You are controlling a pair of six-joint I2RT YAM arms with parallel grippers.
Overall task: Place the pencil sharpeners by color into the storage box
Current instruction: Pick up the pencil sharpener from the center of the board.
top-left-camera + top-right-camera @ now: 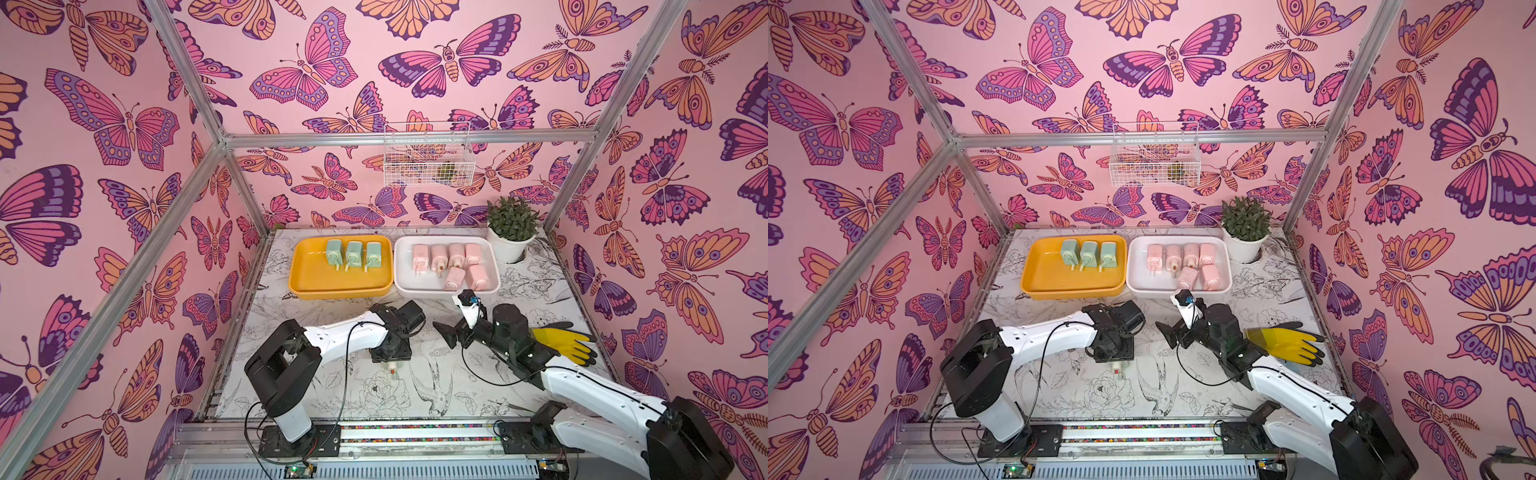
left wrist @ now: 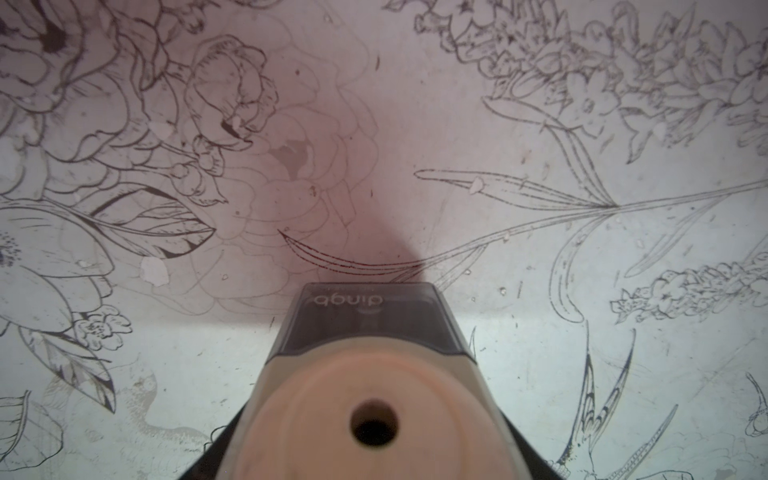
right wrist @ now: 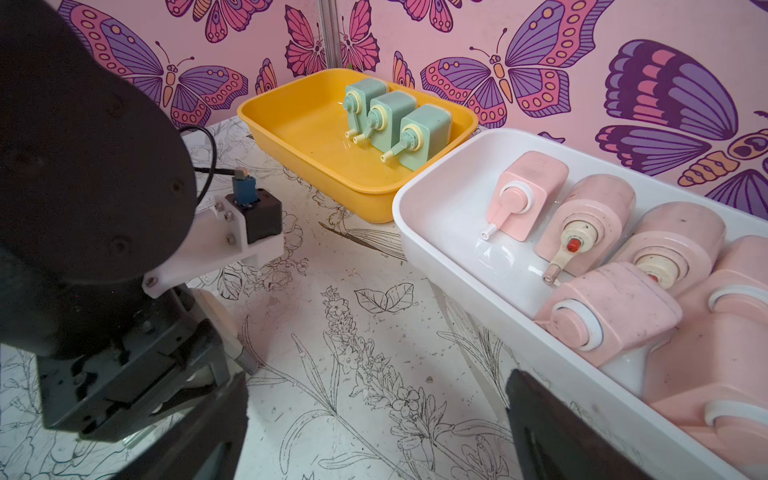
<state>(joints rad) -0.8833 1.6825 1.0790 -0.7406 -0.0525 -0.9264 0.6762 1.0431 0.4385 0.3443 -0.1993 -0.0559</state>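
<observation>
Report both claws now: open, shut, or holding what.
Left claw: down over a sharpener on the table; the sharpener sits between its fingers, but a firm grip cannot be told.
Right claw: open, holding nothing, beside the white tray.

Both top views overhead; wrist cams close-up

Pink butterfly walls (image 1: 374,83), alu frame (image 1: 411,138), floral tabletop (image 1: 415,386).

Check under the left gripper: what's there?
A sharpener sits between the left gripper's fingers, on the table. A top view shows only its cream crank end poking out; the body color is covered.
</observation>
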